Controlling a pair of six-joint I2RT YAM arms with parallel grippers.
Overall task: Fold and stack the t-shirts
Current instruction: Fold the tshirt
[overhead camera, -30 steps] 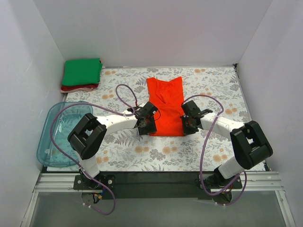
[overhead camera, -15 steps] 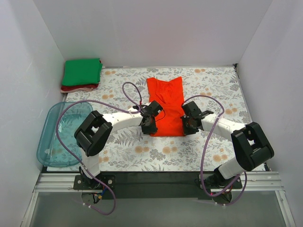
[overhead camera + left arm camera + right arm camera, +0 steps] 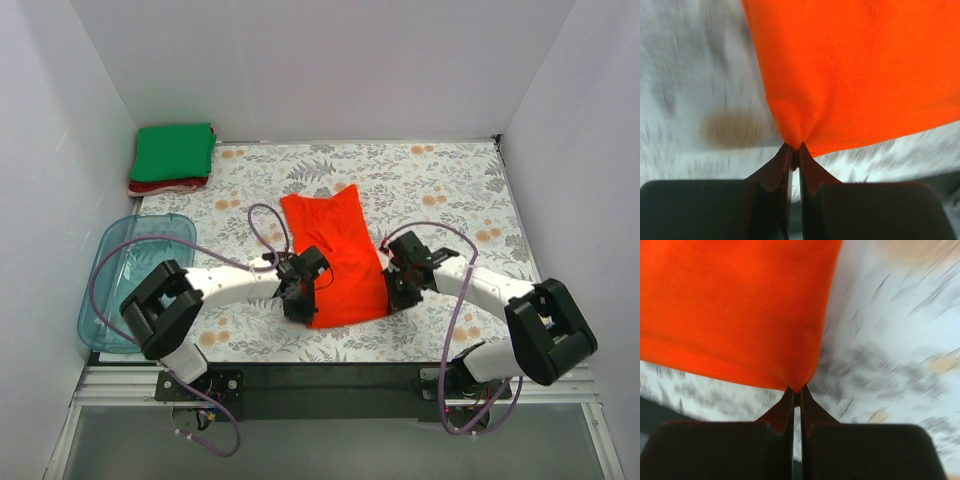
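Orange-red t-shirt (image 3: 330, 255) lies centre of table (image 3: 450, 190); I see left gripper (image 3: 795, 150) clamped on near-left corner, right gripper (image 3: 796, 390) clamped on near-right corner. Green t-shirt (image 3: 173, 151) sits folded atop dark red t-shirt (image 3: 165, 186), far left.

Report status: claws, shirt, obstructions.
Left claw shut on orange shirt, near-left corner. Right claw shut on near-right corner. Green shirt and tub far left, apart from it.
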